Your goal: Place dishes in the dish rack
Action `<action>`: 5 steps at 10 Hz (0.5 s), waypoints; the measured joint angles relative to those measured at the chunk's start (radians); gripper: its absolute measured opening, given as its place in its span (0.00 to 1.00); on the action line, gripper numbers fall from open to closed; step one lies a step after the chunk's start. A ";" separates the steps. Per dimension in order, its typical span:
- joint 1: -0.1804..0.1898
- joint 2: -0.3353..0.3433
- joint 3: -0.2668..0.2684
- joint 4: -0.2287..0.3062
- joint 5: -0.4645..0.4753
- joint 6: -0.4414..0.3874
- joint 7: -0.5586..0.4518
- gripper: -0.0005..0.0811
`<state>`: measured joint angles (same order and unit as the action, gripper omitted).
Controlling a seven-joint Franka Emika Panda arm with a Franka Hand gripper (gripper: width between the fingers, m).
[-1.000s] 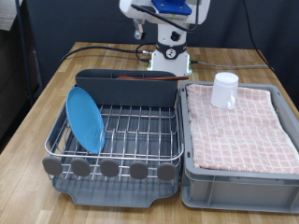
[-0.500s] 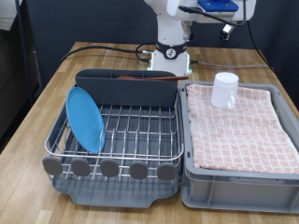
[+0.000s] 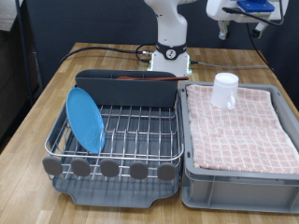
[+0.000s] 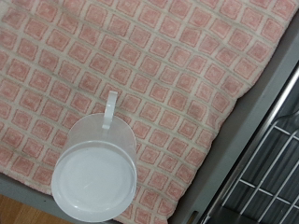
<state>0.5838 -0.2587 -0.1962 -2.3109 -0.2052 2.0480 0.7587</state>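
Swung rightward, gripper [image 3: 239, 28] hangs above mug [image 3: 224, 91] (on checked cloth [image 3: 238, 126]).

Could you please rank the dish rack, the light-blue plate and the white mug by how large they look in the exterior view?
1. Dish rack, clearly largest.
2. Light-blue plate.
3. White mug, smallest, though it stands farther from the camera, so its gap to the plate is unsure.

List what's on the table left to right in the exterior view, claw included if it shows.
Light-blue plate → dish rack → white mug on the pink checked cloth; claw hangs high above the mug.
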 joint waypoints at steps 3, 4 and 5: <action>0.002 -0.001 0.001 -0.002 -0.002 -0.001 0.000 0.99; 0.002 0.000 -0.001 -0.002 -0.002 0.001 -0.001 0.99; 0.002 0.001 -0.004 -0.002 -0.001 0.001 0.000 0.99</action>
<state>0.5859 -0.2577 -0.2005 -2.3124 -0.2059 2.0493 0.7583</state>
